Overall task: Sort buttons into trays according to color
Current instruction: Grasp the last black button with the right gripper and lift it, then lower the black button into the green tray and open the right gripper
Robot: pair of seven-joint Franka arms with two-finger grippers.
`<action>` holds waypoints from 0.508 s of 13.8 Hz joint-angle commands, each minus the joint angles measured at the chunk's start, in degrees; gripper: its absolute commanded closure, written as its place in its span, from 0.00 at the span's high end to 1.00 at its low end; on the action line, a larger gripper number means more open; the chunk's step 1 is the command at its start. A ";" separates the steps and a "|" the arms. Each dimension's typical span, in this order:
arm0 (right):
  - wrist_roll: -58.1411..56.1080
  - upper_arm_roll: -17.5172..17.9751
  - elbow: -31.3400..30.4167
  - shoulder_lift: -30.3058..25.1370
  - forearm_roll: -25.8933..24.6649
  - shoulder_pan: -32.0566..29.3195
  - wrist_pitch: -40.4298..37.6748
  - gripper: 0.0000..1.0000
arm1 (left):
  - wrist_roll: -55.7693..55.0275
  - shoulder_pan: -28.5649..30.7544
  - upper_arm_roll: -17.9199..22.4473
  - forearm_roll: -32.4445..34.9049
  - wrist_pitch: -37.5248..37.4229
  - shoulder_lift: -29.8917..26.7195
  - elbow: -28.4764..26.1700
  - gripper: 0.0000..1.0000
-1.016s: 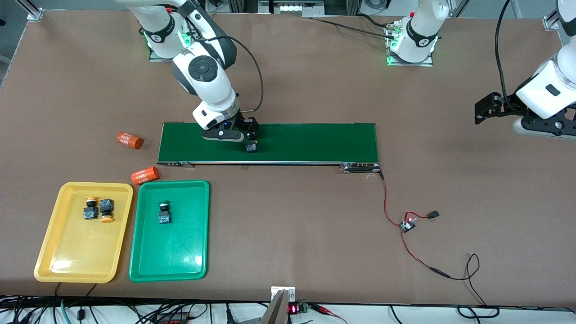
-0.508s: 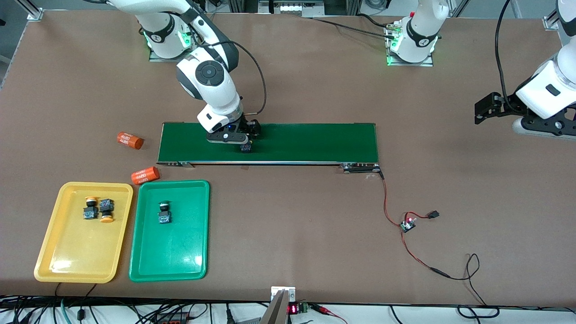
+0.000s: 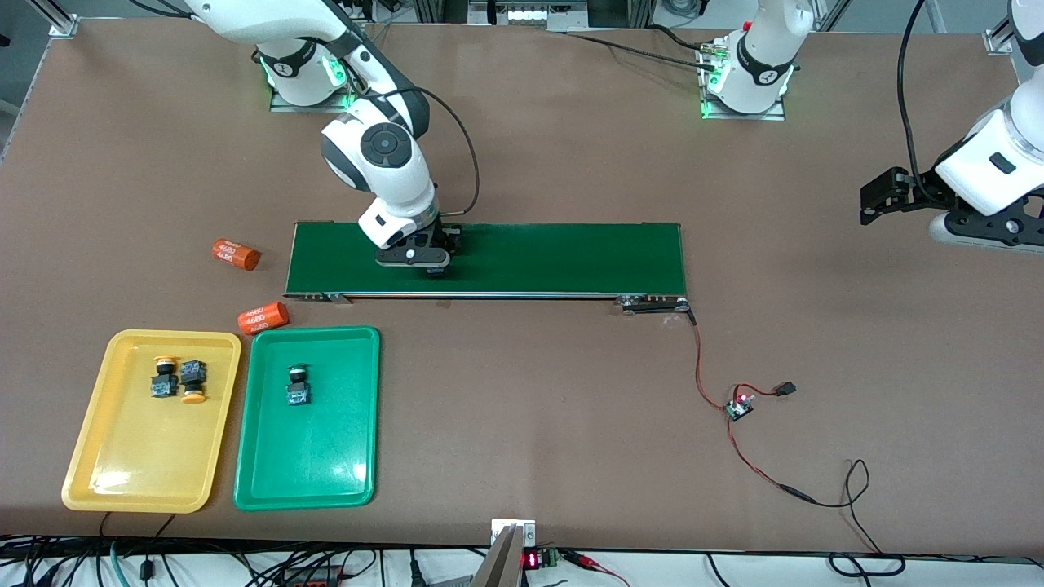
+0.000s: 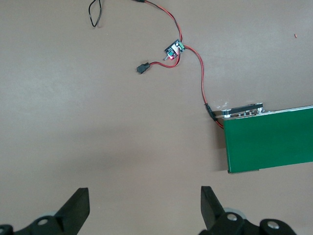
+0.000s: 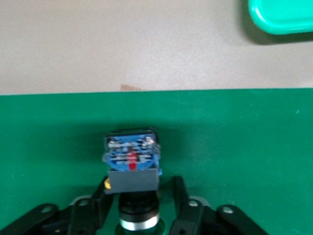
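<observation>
On the dark-green conveyor belt [image 3: 571, 257] lies one button [image 5: 132, 156], black-bodied with a blue end and a silver ring; its cap is hidden. My right gripper [image 5: 141, 183] is down on the belt [image 3: 432, 267], open, a finger on each side of the button. One finger touches its body; green shows between it and the other finger. The yellow tray [image 3: 122, 473] holds two yellow buttons [image 3: 165, 379] [image 3: 192, 381]. One green button [image 3: 297, 386] lies in the green tray [image 3: 326, 465]. My left gripper [image 4: 144, 205] waits open over bare table [image 3: 869, 204].
Two orange cylinders [image 3: 236, 253] [image 3: 263, 318] lie between the belt and the trays. Red and black wires run from the belt's end to a small circuit board [image 3: 739, 405], also in the left wrist view [image 4: 174, 48]. A corner of the green tray [image 5: 283, 17] shows in the right wrist view.
The button rode along the belt toward the right arm's end. My right gripper followed it, came down over it, and its fingers narrowed around it. The left arm stayed still.
</observation>
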 commanded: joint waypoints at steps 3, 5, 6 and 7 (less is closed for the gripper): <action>-3.15 -2.93 7.68 0.21 -0.46 -0.12 -6.32 0.00 | 0.41 0.27 -0.11 0.15 -1.02 -0.37 0.49 1.00; -10.95 -4.42 14.61 1.08 2.52 -1.52 -12.58 0.00 | 0.41 0.27 -0.11 0.15 -1.02 -0.37 0.49 1.00; -15.78 -6.43 16.91 1.44 5.76 -2.05 -13.04 0.00 | 0.41 0.36 -0.11 0.15 -1.11 -0.37 0.49 1.00; -20.88 -8.62 18.50 2.22 8.75 -2.23 -12.87 0.00 | 0.41 0.36 -0.11 0.15 -1.11 -0.37 0.49 1.00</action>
